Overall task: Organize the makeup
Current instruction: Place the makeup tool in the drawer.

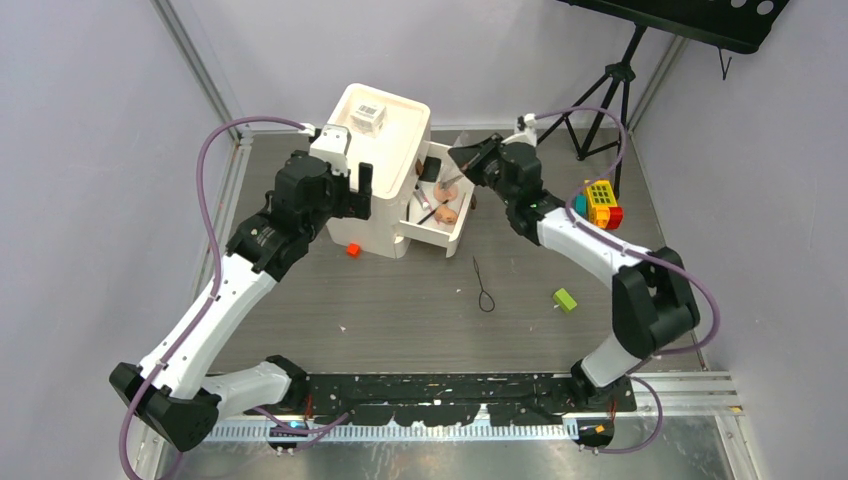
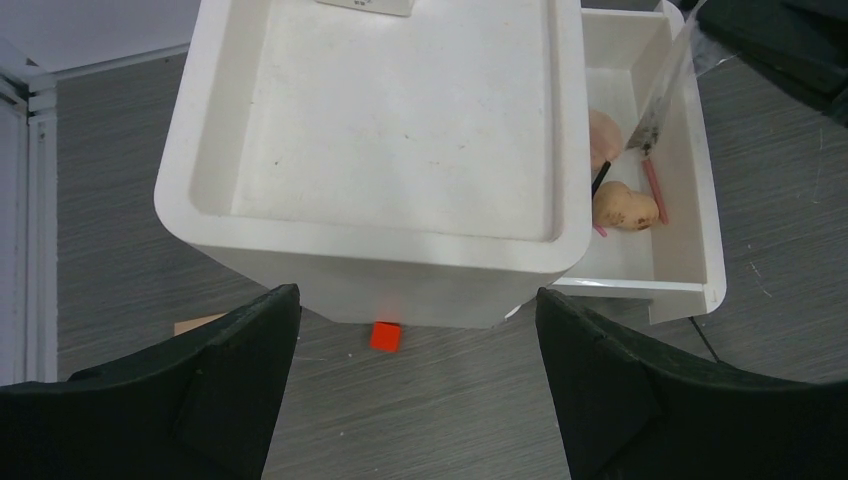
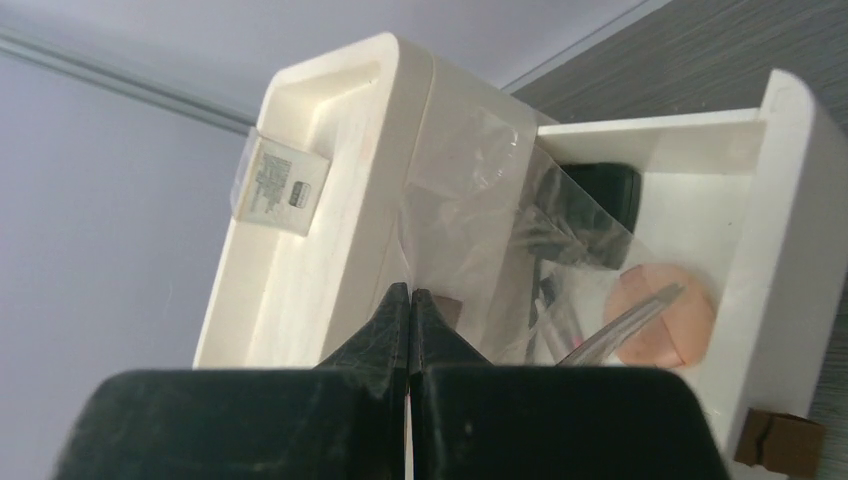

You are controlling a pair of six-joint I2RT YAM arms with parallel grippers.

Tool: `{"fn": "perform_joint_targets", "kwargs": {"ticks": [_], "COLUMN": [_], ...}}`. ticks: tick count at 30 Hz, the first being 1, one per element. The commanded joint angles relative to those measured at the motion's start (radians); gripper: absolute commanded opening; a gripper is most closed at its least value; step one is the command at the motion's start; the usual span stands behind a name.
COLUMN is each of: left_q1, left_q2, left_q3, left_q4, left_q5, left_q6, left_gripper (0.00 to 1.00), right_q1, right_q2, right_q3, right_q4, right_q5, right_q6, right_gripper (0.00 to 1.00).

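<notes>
The right gripper [image 3: 410, 300], clenched on a clear plastic sleeve [image 3: 500, 190] (its contents are hard to make out), holds it above the organizer's [image 2: 400, 255] open drawer [image 3: 790, 180], where peach sponges [image 2: 625, 207] lie. The left gripper [image 2: 415, 298] hangs released in front of the organizer. Next, probably: lower the sleeve into that drawer and let go.

White organizer [image 2: 400, 120]; peach sponge [image 2: 625, 207]; red cube [image 2: 385, 336]; clear plastic sleeve [image 3: 500, 190].
</notes>
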Motion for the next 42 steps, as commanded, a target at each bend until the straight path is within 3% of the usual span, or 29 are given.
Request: {"fn": "perform_joint_targets", "kwargs": {"ticks": [1,12,16,18,27,36,42], "left_q1": [-0.003,-0.003,-0.003,-0.003,-0.003,-0.003,-0.003], "left_q2": [-0.025,-0.027,-0.027,-0.029,-0.023,-0.028,-0.028], "left_q3": [0.029,0.027,0.026,0.024,0.025,0.025,0.024], "left_q4": [0.014,0.017,0.017,0.018,0.021,0.021,0.019], "left_q5": [-0.018,-0.020,-0.017,-0.017,0.000,-0.002,0.004], "left_q6": [0.022,0.023,0.022,0.022,0.014,0.014,0.011], "left_gripper": [0.90,0.90,0.90,0.90,0.90,0.90,0.90], "right_q1": [0.032,0.098,0.107,0.106,0.103,0.091,0.093], "right_q2": [0.077,0.164,0.104,0.060,-0.176,-0.259,-0.254], "right_q3": [0.088,0.111,0.040,0.007,0.007,0.068,-0.059], "right_q4": [0.064,0.054,-0.108,-0.184,-0.401,-0.764,-0.920], "right_q5": [-0.022,-0.040,0.156,0.241,0.447,0.464,0.327], "right_q6": [-0.017,-0.002,0.007,0.009,-0.167,-0.251,-0.273], "right_gripper": [0.00,0.02,0.30,0.39,0.50,0.60,0.61]}}
